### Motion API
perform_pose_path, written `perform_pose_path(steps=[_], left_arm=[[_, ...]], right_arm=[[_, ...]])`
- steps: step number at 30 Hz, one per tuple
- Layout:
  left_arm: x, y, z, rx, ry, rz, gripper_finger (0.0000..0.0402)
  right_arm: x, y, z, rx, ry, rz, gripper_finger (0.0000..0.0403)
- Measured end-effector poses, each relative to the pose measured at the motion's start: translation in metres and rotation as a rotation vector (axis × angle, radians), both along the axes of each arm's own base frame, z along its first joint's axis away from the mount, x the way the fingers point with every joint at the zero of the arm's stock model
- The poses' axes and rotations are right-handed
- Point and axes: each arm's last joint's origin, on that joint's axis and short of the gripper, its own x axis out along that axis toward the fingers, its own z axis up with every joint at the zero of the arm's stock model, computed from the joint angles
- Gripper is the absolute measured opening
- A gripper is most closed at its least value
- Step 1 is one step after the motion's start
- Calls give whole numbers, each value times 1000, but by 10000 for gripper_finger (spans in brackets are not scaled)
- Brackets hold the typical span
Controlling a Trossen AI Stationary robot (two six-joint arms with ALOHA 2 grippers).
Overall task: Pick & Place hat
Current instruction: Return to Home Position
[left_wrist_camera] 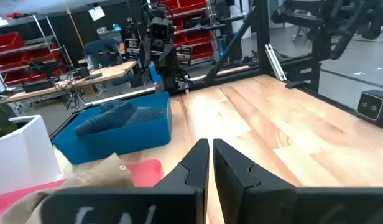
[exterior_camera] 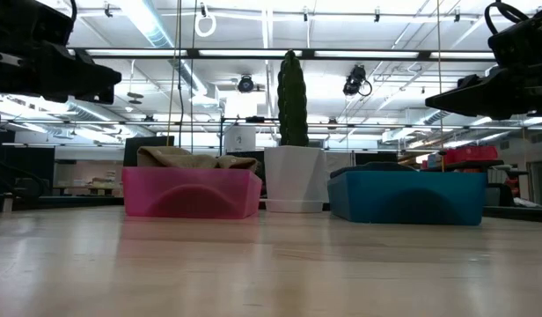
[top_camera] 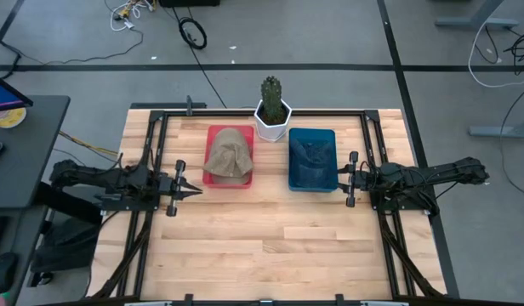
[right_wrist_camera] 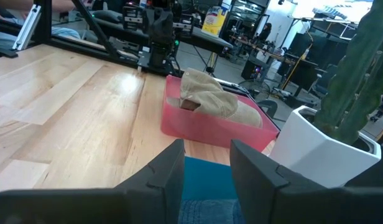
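A tan hat [top_camera: 229, 157] lies crumpled in a pink bin [top_camera: 213, 136] left of centre, its crown rising above the rim [exterior_camera: 187, 158]. A dark blue hat [top_camera: 313, 157] lies in a blue bin [top_camera: 293, 166] to the right. My left gripper [top_camera: 196, 191] hovers shut just near-left of the pink bin, pointing toward the table's right; the tan hat [left_wrist_camera: 86, 180] shows beside its fingers. My right gripper [top_camera: 339, 176] is open at the blue bin's right edge, pointing left, with the tan hat [right_wrist_camera: 213, 96] ahead of it.
A cactus in a white pot [top_camera: 272, 115] stands at the far edge between the two bins. A black frame rail [top_camera: 245, 110] runs round the table. Bare wood [top_camera: 270, 246] fills the near half of the table.
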Motion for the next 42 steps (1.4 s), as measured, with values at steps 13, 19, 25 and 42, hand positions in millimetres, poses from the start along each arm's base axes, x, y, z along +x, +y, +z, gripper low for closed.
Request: perform_pose_path(steps=[13,19,25,42], left_arm=[[0,0,0,1,4,2,28],[4,-1,-6,11,68,2,28],[9,-1,-13,24,153,2,28],[14,-2,-25,43,274,2,28]], right_arm=[[0,0,0,0,0,0,133],[0,0,0,0,0,0,133],[0,0,0,0,0,0,133],[0,0,0,0,0,0,133]])
